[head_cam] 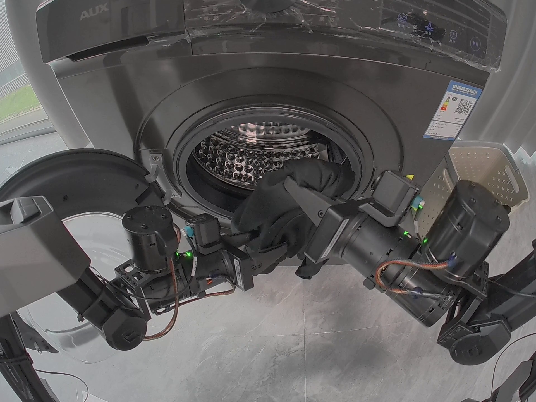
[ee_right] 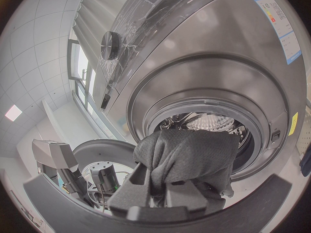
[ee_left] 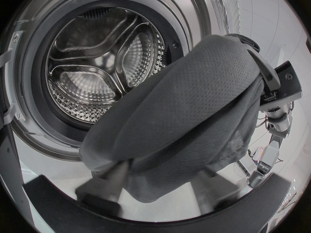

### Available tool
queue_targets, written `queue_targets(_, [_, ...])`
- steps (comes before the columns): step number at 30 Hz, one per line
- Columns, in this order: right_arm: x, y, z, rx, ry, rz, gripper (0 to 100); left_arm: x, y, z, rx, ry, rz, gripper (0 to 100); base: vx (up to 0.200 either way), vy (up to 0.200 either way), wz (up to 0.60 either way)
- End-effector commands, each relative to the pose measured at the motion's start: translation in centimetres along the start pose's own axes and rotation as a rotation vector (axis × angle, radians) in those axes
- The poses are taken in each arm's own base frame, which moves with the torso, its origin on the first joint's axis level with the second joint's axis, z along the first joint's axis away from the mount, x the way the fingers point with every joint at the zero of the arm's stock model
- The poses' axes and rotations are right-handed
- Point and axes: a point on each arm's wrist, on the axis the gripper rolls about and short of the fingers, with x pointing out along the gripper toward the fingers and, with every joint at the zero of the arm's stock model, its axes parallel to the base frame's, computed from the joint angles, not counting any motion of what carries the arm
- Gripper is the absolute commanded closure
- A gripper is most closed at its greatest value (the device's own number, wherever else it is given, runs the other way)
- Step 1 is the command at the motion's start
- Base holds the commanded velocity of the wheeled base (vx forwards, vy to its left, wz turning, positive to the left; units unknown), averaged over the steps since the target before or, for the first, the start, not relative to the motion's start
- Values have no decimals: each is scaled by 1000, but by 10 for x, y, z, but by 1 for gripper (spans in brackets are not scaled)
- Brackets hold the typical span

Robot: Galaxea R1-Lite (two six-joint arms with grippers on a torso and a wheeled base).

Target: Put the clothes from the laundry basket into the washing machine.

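at the lower rim of the washer (head_cam: 357, 101) mouth, a dark garment (head_cam: 273, 196), likely soft and light, hangs bunched, its top fold, the best hold, pinched by the right gripper (ee_right: 158, 182), while the left gripper (ee_left: 160, 182) stands spread apart under it.

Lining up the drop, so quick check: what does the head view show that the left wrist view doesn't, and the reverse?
Head: the control panel and sticker on the washer front. Left wrist: the drum's back wall. Both: the dark garment bunched at the drum mouth.
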Motion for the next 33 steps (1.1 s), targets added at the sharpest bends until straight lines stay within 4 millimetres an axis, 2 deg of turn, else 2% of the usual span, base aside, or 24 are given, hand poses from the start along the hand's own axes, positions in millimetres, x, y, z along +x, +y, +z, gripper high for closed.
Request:
queue_targets(1, [-2, -1, -1, -1, 6, -2, 100, 0, -6, -1, 1, 5, -18, 100, 0, 0, 0])
queue_targets(4, [-2, -2, -2, -3, 11, -7, 100, -3, -13, 1, 5, 0, -33, 100, 0, 0, 0])
queue_targets(9, [-2, -4, -2, -4, 10, -13, 100, -22, -29, 9, 10, -13, -59, 100, 0, 0, 0])
queue_targets(13, [-5, -10, -4, -15, 26, -32, 100, -52, -45, 16, 20, -25, -88, 100, 0, 0, 0])
queue_targets(14, [-5, -10, -4, -15, 26, -32, 100, -52, -45, 16, 20, -25, -88, 100, 0, 0, 0])
queue_targets(15, [-6, -15, -7, -18, 37, -46, 100, -66, -52, 19, 24, -36, -99, 100, 0, 0, 0])
queue_targets(17, [-9, -18, -10, -24, 54, -57, 100, -79, -56, 22, 28, -49, -110, 100, 0, 0, 0])
queue_targets(18, [-9, -18, -10, -24, 54, -57, 100, -79, -56, 22, 28, -49, -110, 100, 0, 0, 0])
queue_targets(19, [-13, -21, -15, -28, 78, -66, 100, -91, -60, 26, 34, -66, -121, 100, 0, 0, 0])
queue_targets(20, [-13, -21, -15, -28, 78, -66, 100, -91, -60, 26, 34, -66, -121, 100, 0, 0, 0])
queue_targets(26, [-36, -34, -32, -52, 183, -101, 100, -128, -69, 43, 49, -163, -141, 100, 0, 0, 0])
queue_targets(33, [-53, -34, -44, -55, 241, -81, 100, -164, -71, 52, 66, -255, -112, 100, 0, 0, 0])
